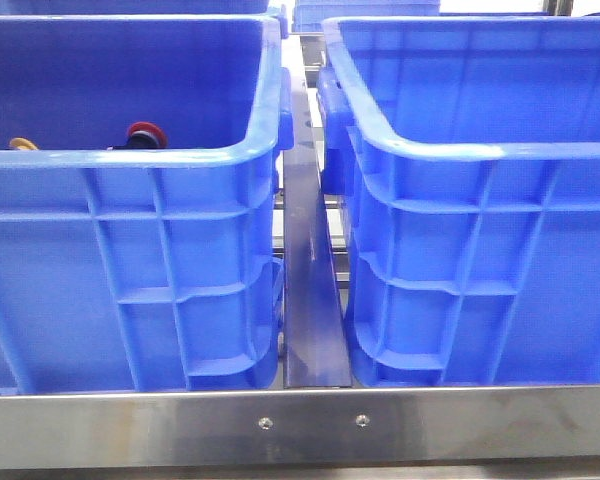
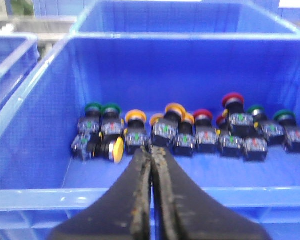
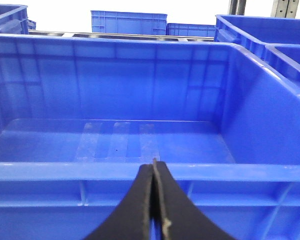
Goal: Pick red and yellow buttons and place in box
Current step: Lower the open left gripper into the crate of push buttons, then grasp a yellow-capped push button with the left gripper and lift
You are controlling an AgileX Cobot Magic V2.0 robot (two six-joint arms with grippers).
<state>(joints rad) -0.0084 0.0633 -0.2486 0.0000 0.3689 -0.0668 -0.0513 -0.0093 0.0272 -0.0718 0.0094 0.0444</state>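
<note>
Two blue crates sit side by side on the steel-edged counter (image 1: 310, 425), a dark divider bar (image 1: 312, 300) between them. Left crate (image 1: 130, 160) holds a row of push buttons against its far wall: red buttons (image 2: 233, 100) and yellow buttons along with green-capped ones (image 2: 93, 107), tightly packed, touching. Right crate, the box (image 3: 110, 170), holds no buttons. Left gripper (image 2: 152, 165) pinched closed, holding nothing, above the near rim. Right gripper (image 3: 154, 172) likewise closed, holding nothing.
</note>
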